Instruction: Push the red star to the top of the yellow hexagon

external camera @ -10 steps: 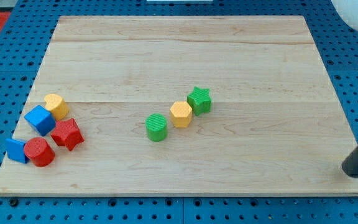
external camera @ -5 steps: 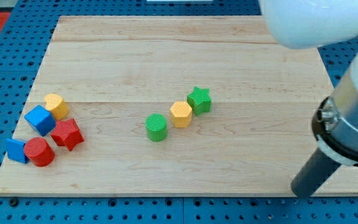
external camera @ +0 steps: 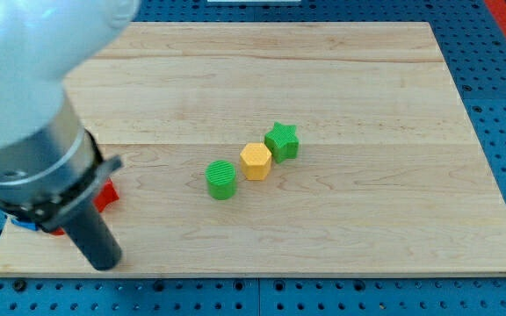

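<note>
So right now my tip (external camera: 104, 262) is moving near the board's (external camera: 341, 79) bottom-left corner, and the arm's big housing covers most of the left side of the view. There's no pincer on this rig at all, just the rod, so nothing to call spread or pressed together. The red star (external camera: 106, 195) is mostly hidden behind the arm; only a red sliver pokes out just up and right of the rod, and I can't tell if the tip is touching it or just beside it. Bits of another red block (external camera: 55, 232) and a blue one (external camera: 20, 224) peek out at the left of the rod, shapes unreadable. Mid-board there's a diagonal row: green cylinder (external camera: 221, 179), yellow hexagon (external camera: 255, 161), green star (external camera: 281, 141), each right up against the next. I'd say this is the approach step, getting in behind the star, with the push itself not started. The next move looks tricky: the star has to go right across the board and finish above the hexagon, so the tip wants to be on the star's left or lower-left, and the path should curve over the row without bumping the green star.
</note>
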Controlling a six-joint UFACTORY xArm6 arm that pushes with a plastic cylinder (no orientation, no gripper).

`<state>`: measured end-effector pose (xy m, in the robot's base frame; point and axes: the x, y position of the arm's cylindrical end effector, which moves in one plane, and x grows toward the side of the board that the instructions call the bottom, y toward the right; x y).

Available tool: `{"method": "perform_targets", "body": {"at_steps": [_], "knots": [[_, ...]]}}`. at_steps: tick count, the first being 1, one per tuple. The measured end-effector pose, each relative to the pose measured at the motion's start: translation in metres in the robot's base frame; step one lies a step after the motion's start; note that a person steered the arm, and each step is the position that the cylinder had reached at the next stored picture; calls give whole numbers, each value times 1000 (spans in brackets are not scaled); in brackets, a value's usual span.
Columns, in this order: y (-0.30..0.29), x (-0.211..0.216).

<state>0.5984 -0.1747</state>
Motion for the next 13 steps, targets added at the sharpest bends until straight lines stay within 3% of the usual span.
{"method": "perform_targets", "body": {"at_steps": [2, 4, 6, 9, 11, 13], "knots": [[-8, -58], [-31, -57], [-53, -108], [37, -132], [30, -106], [74, -128]]}}
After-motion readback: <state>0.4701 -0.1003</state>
